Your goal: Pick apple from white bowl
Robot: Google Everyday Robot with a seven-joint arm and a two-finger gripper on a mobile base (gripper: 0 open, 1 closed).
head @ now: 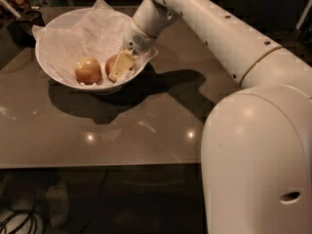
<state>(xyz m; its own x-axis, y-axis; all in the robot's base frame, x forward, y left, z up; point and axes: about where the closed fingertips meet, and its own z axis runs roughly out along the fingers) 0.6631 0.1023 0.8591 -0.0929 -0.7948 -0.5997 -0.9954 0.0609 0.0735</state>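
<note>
Fingers (122,64) first: we see one cream-coloured finger reaching down into the white bowl (39,57), lying against the right side of the apple (110,65) and covering part of it. We cannot make out the second finger, so we cannot tell whether the pair stands apart or is closed on the fruit. The gripper (117,72) sits low inside the bowl's right half, its tip close to the bowl's bottom and its wrist just above the right rim.

We find the apple, the darker red one, inside the bowl, right of centre and resting on the crumpled white paper (92,30) that lines it. Just to its left lies a paler yellow-pink apple (87,70), fully in view; whether the two fruits touch we cannot tell. The paper rises in peaks above the far rim and spills over the right edge beneath the wrist.

We see the bowl upright on the grey-brown worktop (146,130), towards its far left corner, casting a dark shadow forward and to the right. The white arm (209,26) runs from the upper middle down and left to the bowl. The robot's large rounded white body (258,155) fills the lower right, in front of the worktop's near edge. At the far left, beyond the bowl, some dark items (22,13) sit in shade, and we cannot identify them.
</note>
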